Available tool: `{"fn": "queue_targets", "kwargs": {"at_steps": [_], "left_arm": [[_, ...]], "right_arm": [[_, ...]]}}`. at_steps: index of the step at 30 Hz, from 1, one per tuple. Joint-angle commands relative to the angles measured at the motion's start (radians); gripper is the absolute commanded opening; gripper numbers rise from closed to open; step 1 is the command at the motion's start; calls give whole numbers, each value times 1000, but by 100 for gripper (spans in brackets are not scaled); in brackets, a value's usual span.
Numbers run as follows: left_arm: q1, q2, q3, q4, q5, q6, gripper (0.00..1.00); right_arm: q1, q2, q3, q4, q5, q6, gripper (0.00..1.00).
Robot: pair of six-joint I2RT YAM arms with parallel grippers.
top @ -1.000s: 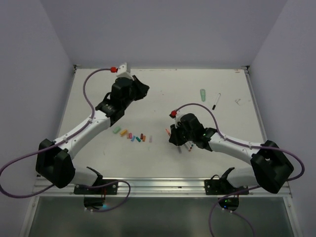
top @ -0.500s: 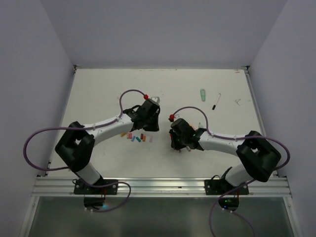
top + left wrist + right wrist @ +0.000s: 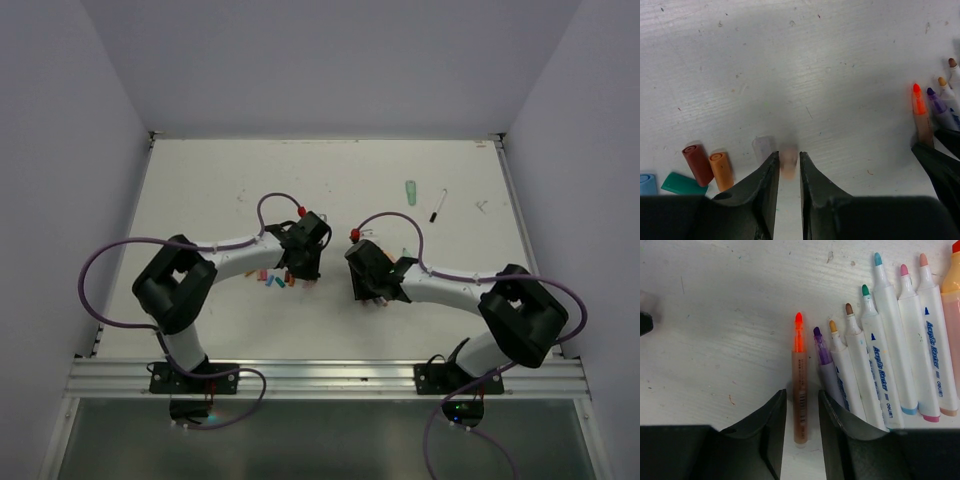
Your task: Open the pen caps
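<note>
Overhead view: both arms reach inward over the white table [image 3: 200,190], and their wrists sit close together near its middle.

Left gripper [image 3: 788,156]: the jaws stand narrowly apart, tips low over the tabletop. A pale pink cap [image 3: 788,166], blurred, lies in the gap at the fingertips and nearly fills it. It cannot be told whether the pads press on it.

Loose caps, to the left of that gripper in the left wrist view: a clear cap [image 3: 762,146] just beside the left finger, then an orange cap [image 3: 721,170] and a dark red cap [image 3: 696,164] side by side. A green cap [image 3: 682,183] and a blue cap [image 3: 646,183] lie at the lower left edge. All lie on the table, off their pens.

Right gripper [image 3: 801,395]: the jaws are slightly parted and straddle an orange-tipped pen [image 3: 799,365] with a brownish barrel. The pen lies flat between the fingers, with a sliver of table showing on either side of it.

Pens, right wrist view: a row of uncapped pens [image 3: 880,355] lies just to the right of the straddled one, barrels touching or nearly so and tips pointing away from the gripper. The tips run purple, ochre, brown, green, teal, pink and peach. An orange highlighter [image 3: 951,300] closes the row at the frame edge.

Far right of the table, well apart from both grippers: a pale green highlighter [image 3: 411,191] and a slim black-ended pen [image 3: 438,205].
</note>
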Motion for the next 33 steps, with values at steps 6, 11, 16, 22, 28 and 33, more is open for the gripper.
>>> {"fn": "queue_targets", "kwargs": {"at_steps": [6, 11, 16, 22, 28, 33], "left_arm": [[-6, 17, 5, -29, -22, 26, 35], [-6, -24, 20, -34, -31, 18, 39], [-4, -105, 97, -63, -57, 32, 45], [39, -193, 172, -64, -88, 79, 68], [196, -282, 131, -15, -47, 141, 93], [295, -348, 61, 21, -50, 190, 98]], "right_arm": [[2, -117, 36, -2, 10, -8, 45], [-12, -189, 94, -54, 94, -27, 68], [-133, -168, 180, -128, 142, -23, 82], [-404, -70, 266, -125, 131, 26, 91], [-562, 140, 433, -129, 153, 31, 85], [-627, 312, 605, -142, 153, 38, 79]]}}
